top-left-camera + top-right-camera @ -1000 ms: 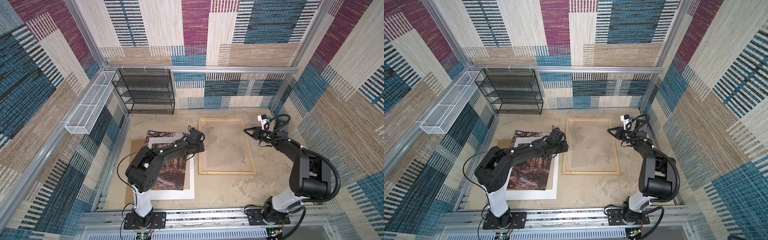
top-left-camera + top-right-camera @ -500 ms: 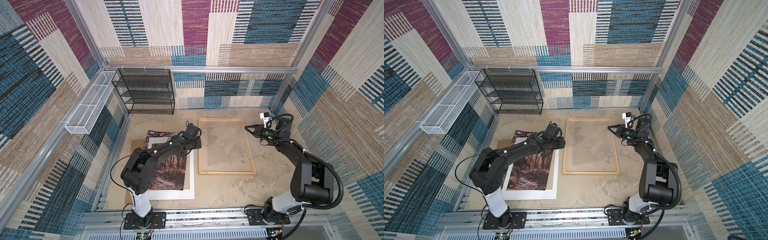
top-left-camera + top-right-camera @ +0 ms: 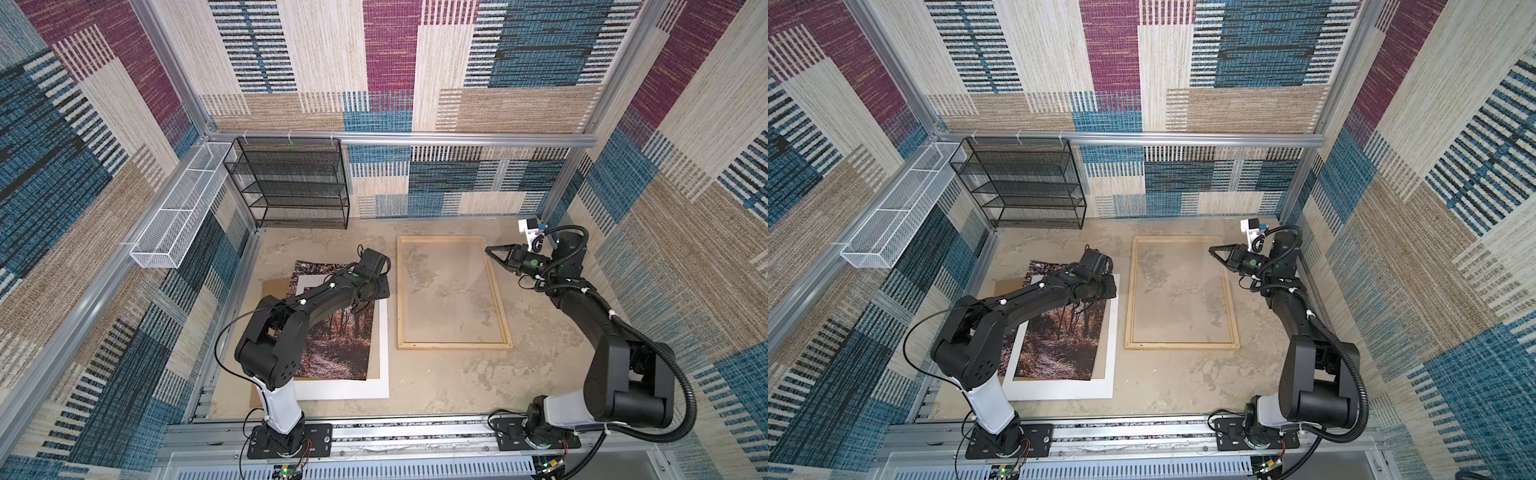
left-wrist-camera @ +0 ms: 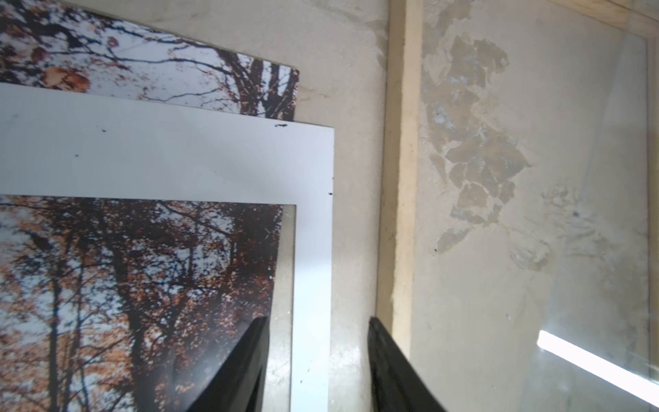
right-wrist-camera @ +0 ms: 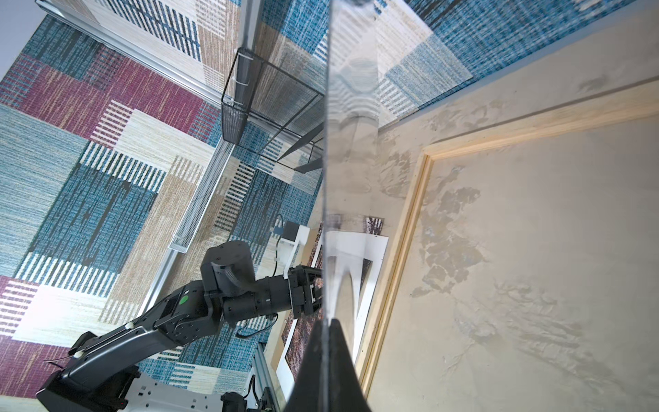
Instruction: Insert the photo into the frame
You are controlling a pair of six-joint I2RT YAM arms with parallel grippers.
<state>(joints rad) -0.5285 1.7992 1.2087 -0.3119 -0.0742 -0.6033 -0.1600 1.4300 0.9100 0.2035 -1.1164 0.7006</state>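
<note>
left gripper: fingers parted, holding nothing, astride the white mat's side strip
the photo: flat under the mat, its edge beneath one finger
right gripper: clamped on the clear pane, tipped up
the frame: flat on the table, beside the mat

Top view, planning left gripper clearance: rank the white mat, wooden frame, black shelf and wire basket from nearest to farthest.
1. white mat, directly beneath the left gripper
2. wooden frame, just to its right
3. black shelf, at the back wall
4. wire basket, on the left wall
</note>
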